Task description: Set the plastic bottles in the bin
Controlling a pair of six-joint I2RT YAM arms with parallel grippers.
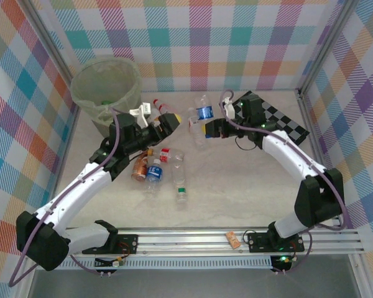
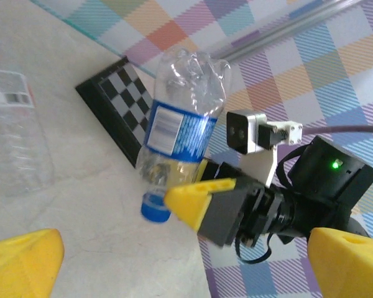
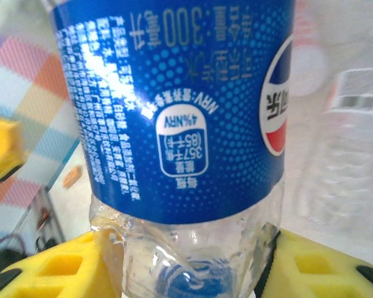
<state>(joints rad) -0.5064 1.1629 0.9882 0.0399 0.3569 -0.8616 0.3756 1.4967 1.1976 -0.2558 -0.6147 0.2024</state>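
1. Top view: the bin stands at the far left corner of the tabletop, with a little green showing inside it.
   - The left gripper hangs just off the bin's near right side. Its fingers are spread wide with nothing between them.
   - Facing it, the right gripper is clamped on a blue-label bottle near the middle of the far edge.
   - Loose bottles lie in a cluster left of center: 1 amber, 1 with a blue label, 1 with a red label and 1 clear with a green cap.
   - 1 more bottle, with a red cap, lies near the far edge beside the bin.
   - A checkerboard lies toward the far right corner.
2. Left wrist view: the left gripper's 2 yellow fingers sit far apart at the bottom corners, empty.
   - Beyond them the blue-label bottle hangs with its blue cap pointing down. It is pinched near the neck by a yellow finger of the right gripper.
   - The checkerboard is behind the bottle.
   - A clear bottle with a white-and-red label lies on the tabletop at the left.
3. Right wrist view: the right gripper's 2 yellow fingers press on either side of the bottle's crumpled clear part, next to the blue label. Another clear bottle, blurred, is at the right.
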